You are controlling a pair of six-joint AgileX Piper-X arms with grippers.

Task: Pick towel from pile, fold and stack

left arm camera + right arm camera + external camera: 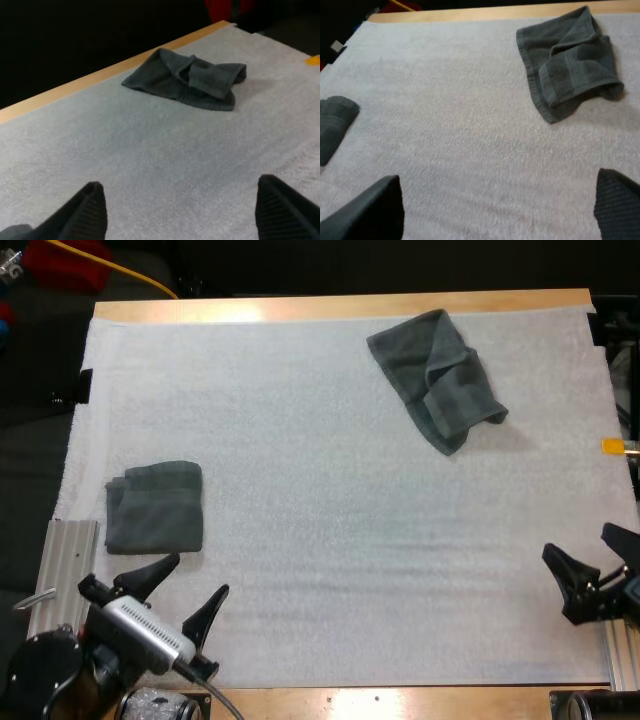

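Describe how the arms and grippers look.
Both the left gripper and the right gripper have two matte black fingers that taper to wedge-shaped tips. The pads are finely ribbed. The arm bodies are black, with no markings visible.

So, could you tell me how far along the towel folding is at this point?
Done: one folded towel lies near left on the mat. In hand: nothing; the left gripper and right gripper are open and empty. Left: the crumpled towel at the far right awaits picking, folding, stacking.

White mat [330, 540] on table [340, 308] bears crumpled towel [435, 375], folded towel [155, 508]
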